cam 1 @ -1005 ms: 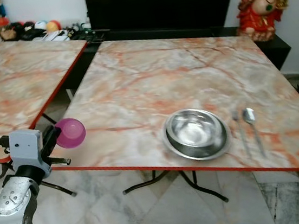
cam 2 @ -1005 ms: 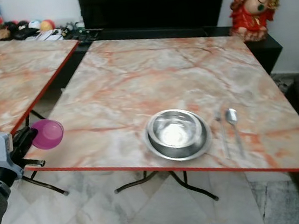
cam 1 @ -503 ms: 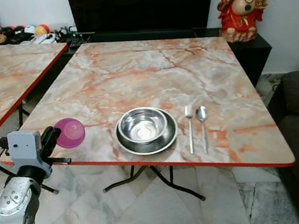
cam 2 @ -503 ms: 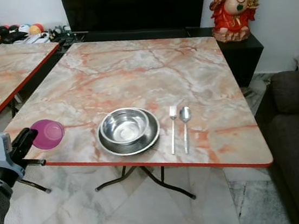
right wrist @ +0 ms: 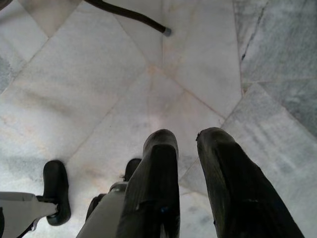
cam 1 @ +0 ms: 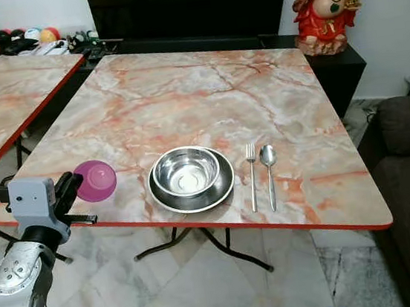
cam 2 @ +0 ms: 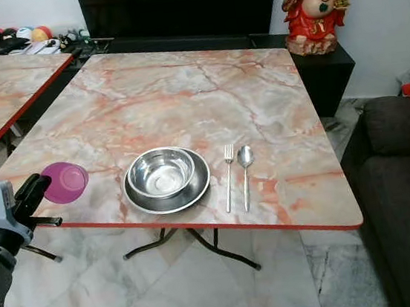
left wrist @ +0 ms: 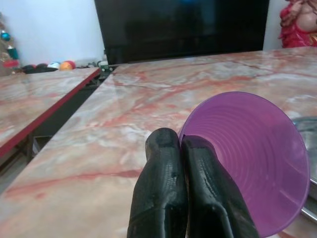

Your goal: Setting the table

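Change: the head camera had swung, so the marble-patterned table [cam 1: 206, 101] sat further left in frame than half a second before; the cup stayed pinched in the left gripper.
Cup: small translucent purple plastic cup [cam 1: 94, 180], lower left of frame, held over the table's near left corner.
Left gripper: left gripper [left wrist: 184, 163] had its black fingers pressed together on the cup's rim.
Bowl: shiny steel bowl [cam 1: 186, 174] sat in a round steel plate [cam 1: 222, 187], just right of the cup.
Cutlery: steel fork [cam 1: 252, 175] and steel spoon [cam 1: 269, 169] lay side by side, right of the plate.
Right gripper: right gripper [right wrist: 187, 144] hung over the pale tiled floor [right wrist: 99, 79], fingers slightly parted, empty.
Background: red laughing-Buddha statue [cam 1: 323, 2], upper right.
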`<state>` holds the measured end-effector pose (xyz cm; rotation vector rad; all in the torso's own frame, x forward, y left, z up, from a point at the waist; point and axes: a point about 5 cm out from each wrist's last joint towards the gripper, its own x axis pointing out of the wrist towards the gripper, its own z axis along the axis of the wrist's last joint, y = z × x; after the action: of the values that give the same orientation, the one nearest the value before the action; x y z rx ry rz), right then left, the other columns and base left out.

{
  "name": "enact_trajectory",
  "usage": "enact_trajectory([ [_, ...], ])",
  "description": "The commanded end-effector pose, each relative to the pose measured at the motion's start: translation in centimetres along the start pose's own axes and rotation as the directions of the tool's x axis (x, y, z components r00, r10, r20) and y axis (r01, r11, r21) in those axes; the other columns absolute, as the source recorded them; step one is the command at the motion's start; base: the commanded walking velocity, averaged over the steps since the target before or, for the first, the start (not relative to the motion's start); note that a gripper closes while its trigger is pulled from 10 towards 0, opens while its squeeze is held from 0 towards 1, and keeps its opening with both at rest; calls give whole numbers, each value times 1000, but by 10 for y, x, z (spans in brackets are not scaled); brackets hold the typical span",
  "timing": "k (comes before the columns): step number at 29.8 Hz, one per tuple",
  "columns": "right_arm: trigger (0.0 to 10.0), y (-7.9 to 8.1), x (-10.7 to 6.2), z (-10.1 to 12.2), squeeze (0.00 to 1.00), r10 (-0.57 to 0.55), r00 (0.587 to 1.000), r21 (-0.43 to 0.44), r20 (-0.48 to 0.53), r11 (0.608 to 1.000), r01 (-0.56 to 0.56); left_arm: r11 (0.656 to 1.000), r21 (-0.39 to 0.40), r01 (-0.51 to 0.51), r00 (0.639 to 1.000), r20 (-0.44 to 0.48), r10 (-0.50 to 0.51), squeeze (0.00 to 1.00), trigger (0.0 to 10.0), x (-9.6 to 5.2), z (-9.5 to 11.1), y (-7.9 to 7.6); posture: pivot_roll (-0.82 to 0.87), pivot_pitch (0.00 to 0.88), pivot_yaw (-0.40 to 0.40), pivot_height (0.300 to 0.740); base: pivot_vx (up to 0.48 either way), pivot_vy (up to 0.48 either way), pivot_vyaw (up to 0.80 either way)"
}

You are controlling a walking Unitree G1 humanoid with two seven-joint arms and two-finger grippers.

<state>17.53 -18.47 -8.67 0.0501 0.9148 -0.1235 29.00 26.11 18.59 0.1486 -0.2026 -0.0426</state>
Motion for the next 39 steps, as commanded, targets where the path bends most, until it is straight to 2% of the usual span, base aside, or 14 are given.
enact_trajectory([
  [1, 10000, 0, 0, -2, 0, 1, 1000, -6, -11, 1000, -1, 1000, -2, 3, 1000, 17, -3, 0, 10000, 0, 5, 2, 159, 103, -43, 740, 296, 0, 0],
  [16, 10000, 0, -1, -5, 0, 10, 1000, -18, -24, 1000, -10, 1000, -6, 8, 999, 33, -8, 0, 10000, 0, 10, 1, 164, 105, -43, 740, 304, 0, 0],
  [21, 10000, 1, -1, -7, 0, 15, 999, -29, -31, 999, -16, 1000, -19, 3, 998, 58, -1, 0, 10000, 4, 18, 4, 168, 107, -43, 740, 0, 0, 0],
  [27, 10000, 2, -1, -8, 0, 18, 999, -30, -34, 999, -19, 997, -64, 39, 997, 62, -35, 0, 10000, 6, 23, 0, 167, 108, -43, 740, 0, 0, 0],
  [34, 10000, 2, -1, -9, 0, 24, 999, -51, -39, 998, -26, 978, -135, 161, 985, -36, -167, 0, 10000, 18, 38, -9, 175, 112, -45, 740, 0, 0, 0],
  [35, 10000, 2, -1, -9, 0, 24, 999, -51, -39, 998, -26, 978, -135, 161, 985, -36, -167, 0, 10000, 18, 38, -9, 175, 112, -45, 740, 0, 0, 0],
  [36, 10000, 3, -2, -9, 0, 25, 999, -52, -41, 998, -27, 982, -102, 162, 983, -76, -170, 0, 10000, 22, 39, -10, 176, 112, -45, 740, 0, 0, 0],
  [39, 10000, 4, -2, -9, 0, 29, 999, -56, -43, 998, -31, 979, -129, 156, 979, -113, -171, 0, 10000, 28, 40, -12, 173, 113, -43, 740, 0, 0, 0],
])
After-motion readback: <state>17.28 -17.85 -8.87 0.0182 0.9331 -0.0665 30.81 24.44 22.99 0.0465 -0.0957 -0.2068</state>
